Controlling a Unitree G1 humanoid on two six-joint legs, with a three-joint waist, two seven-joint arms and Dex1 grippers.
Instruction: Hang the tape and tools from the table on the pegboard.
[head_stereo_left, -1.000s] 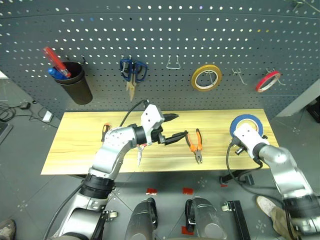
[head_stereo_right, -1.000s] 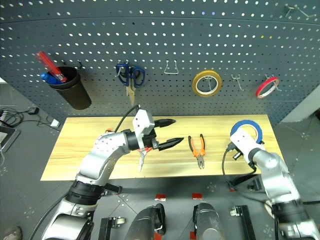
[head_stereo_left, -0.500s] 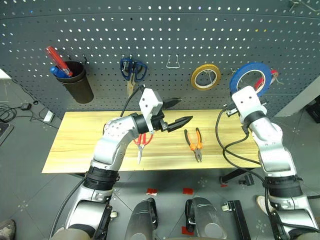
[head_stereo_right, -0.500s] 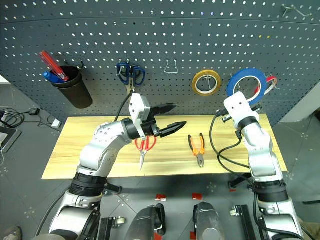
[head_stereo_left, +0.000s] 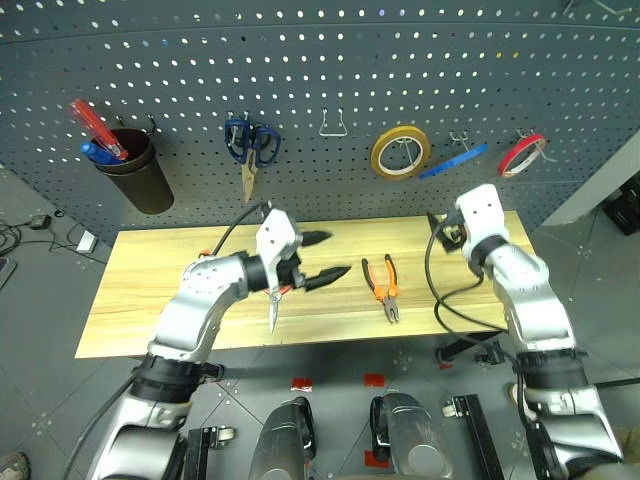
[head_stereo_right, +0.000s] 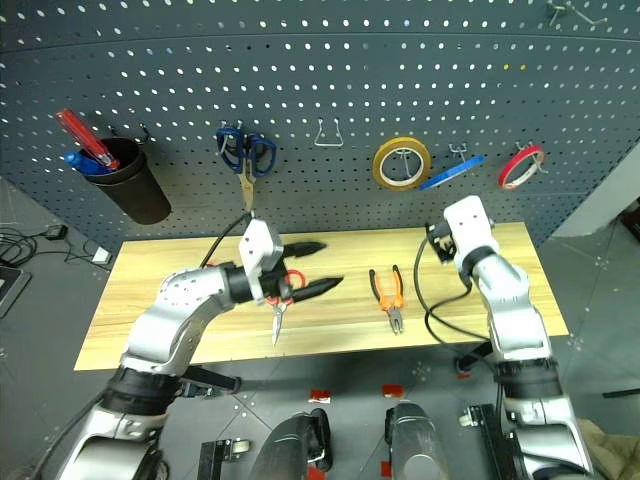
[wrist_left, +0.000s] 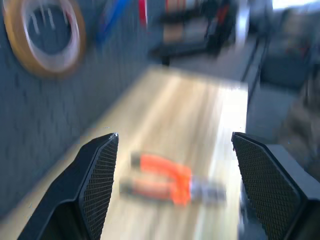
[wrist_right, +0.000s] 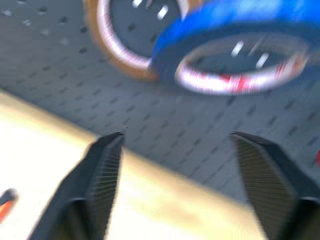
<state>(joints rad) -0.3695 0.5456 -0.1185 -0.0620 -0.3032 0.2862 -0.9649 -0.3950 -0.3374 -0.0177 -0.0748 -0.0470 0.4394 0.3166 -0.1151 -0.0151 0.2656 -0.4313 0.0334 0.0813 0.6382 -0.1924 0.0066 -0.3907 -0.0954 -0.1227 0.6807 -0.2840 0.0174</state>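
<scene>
The blue tape (head_stereo_left: 452, 161) hangs on the pegboard (head_stereo_left: 330, 100) between the yellow tape ring (head_stereo_left: 399, 152) and the red tape ring (head_stereo_left: 522, 154); in the head views it shows edge-on as a slanted blue stroke, its higher end toward the red ring, while the right wrist view shows its wide hole, blurred, partly overlapping the yellow ring. The right claw (wrist_right: 175, 165) stands just below it over the right end of the tabletop (head_stereo_left: 150, 290), fingers spread apart and holding nothing, the forearm reaching up from the lower right. The pliers (head_stereo_left: 383, 286) lie flat on the tabletop right of centre, orange handles toward the pegboard, nose toward the front edge. The red-handled scissors (head_stereo_right: 279, 300) lie left of them, blades pointing to the front edge, their handles partly hidden behind the left claw (head_stereo_left: 322, 256). That claw hovers above the scissors, pointing toward the pliers, its fingers wide apart and empty, elbow bent out to the left. A small orange-and-black bit, probably the screwdriver (head_stereo_left: 208, 252), peeks out behind the left forearm, too covered to tell its direction.
</scene>
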